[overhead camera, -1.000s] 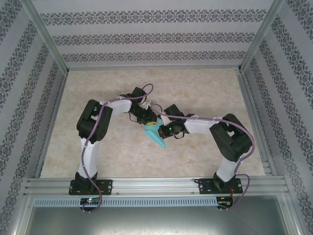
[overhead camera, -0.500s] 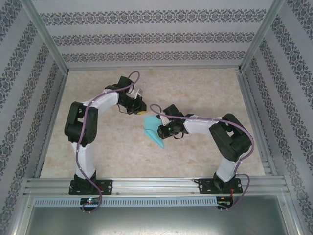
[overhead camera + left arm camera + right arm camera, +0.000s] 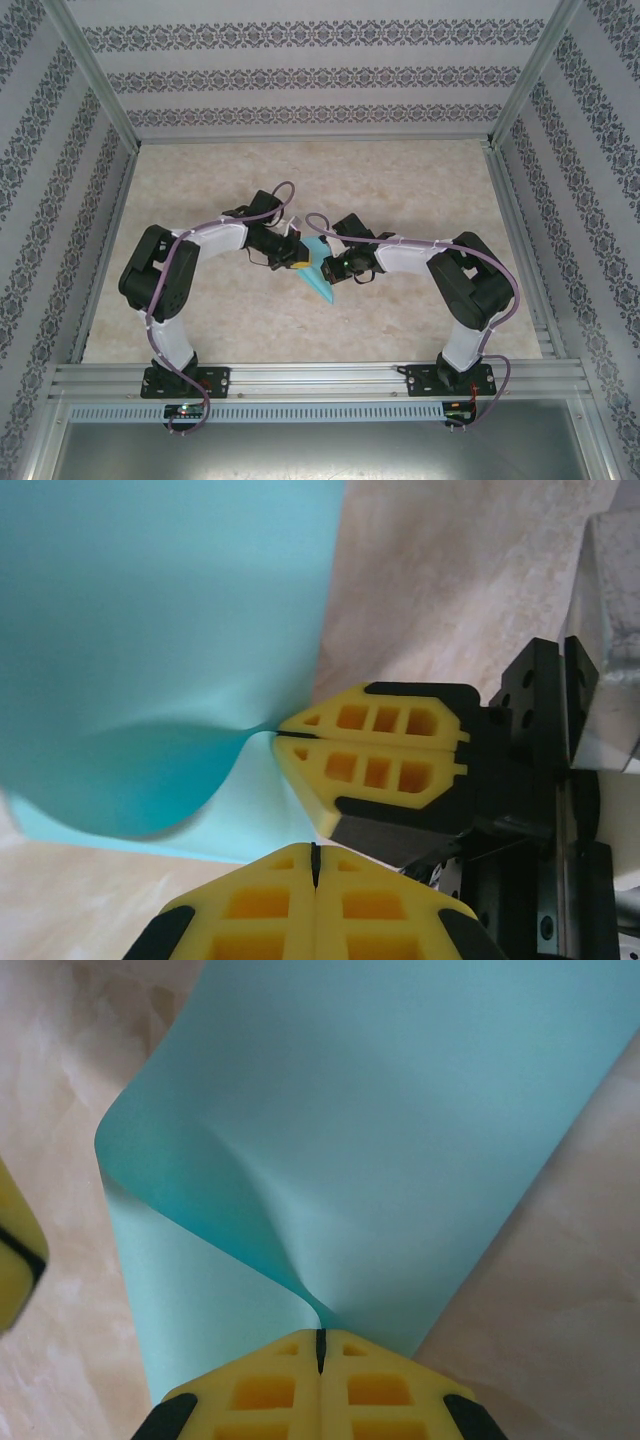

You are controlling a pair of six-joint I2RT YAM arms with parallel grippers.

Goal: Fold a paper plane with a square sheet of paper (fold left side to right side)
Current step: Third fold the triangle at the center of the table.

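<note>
Light turquoise-blue square sheet of paper (image 3: 320, 283) on beige marbled table (image 3: 200, 190); left gripper (image 3: 299, 260) just left of it, right gripper (image 3: 327, 263) at its right edge.

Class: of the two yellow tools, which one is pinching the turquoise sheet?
The right tool: it is shut on the curled edge of the square sheet of paper. The left tool is shut too, but empty, just beside the sheet.

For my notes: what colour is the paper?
The paper is plain light turquoise-blue, clearest in the right wrist view.
</note>
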